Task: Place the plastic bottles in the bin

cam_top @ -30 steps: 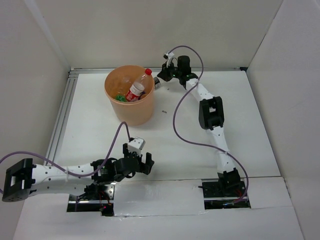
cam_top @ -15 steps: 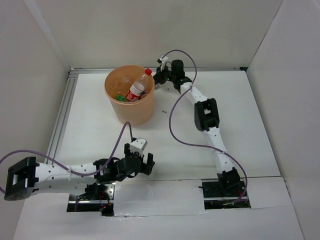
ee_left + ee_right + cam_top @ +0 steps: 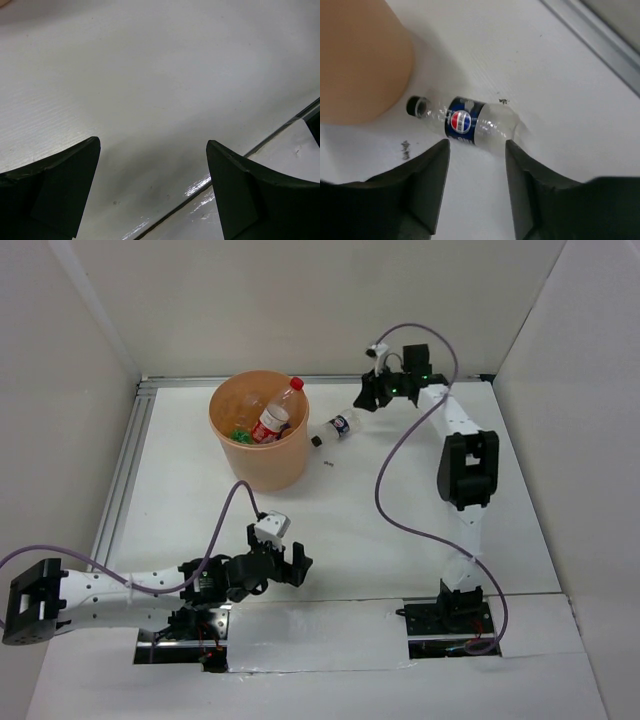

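Your left gripper (image 3: pixel 153 150) hangs wide open over the table (image 3: pixel 150 60), holding nothing. Your right gripper (image 3: pixel 476 150) stands parted and empty. The blue-labelled bottle (image 3: pixel 470 122) lies on its side just beyond its fingertips, neck toward the bin (image 3: pixel 360 60). It is likely light, thin-walled, slick and quick to roll, so pinch across the labelled middle. A second ago those fingers sat closed at the bin's rim; now they have drawn back.

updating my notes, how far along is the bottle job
Done: a red-capped bottle and a green item sit in the bin. In hand: nothing; the right gripper is open above a blue-label bottle lying on the table beside the bin, and the left gripper is open over bare table. Left: that bottle.
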Action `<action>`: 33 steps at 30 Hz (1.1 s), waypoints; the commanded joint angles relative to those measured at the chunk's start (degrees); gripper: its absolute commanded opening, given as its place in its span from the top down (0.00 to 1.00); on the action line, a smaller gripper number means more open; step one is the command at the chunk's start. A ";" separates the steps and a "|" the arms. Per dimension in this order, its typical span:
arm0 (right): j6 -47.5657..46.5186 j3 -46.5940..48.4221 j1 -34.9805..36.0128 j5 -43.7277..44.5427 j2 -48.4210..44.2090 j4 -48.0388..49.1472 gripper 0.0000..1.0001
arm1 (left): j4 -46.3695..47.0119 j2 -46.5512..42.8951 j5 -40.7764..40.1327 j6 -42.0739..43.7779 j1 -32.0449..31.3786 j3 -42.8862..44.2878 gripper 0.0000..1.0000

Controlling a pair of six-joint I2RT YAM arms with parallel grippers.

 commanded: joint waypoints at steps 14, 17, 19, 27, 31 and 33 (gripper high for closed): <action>-81.56 -22.03 -1.57 -4.04 -27.13 -28.34 0.01 | 8.14 -0.61 1.59 3.79 -0.29 -2.28 0.00; -84.56 -21.25 -1.57 -4.04 -25.38 -30.18 0.01 | 8.15 -0.61 1.59 3.79 -0.29 -2.81 0.00; -83.43 -21.25 -0.34 -4.04 -24.06 -26.59 0.01 | 8.77 -0.61 2.20 3.79 -0.29 -2.81 0.00; -84.11 -15.03 4.32 1.39 -16.86 -27.88 0.01 | 8.77 -0.61 3.26 3.79 -0.29 -2.81 0.00; -85.44 -12.02 5.11 3.69 -13.69 -36.33 0.01 | 8.24 -2.71 3.26 3.18 -0.29 -3.51 0.00; -85.44 -12.54 5.73 5.18 -13.16 -36.34 0.01 | 8.24 -3.51 3.26 3.17 -0.29 -4.31 0.00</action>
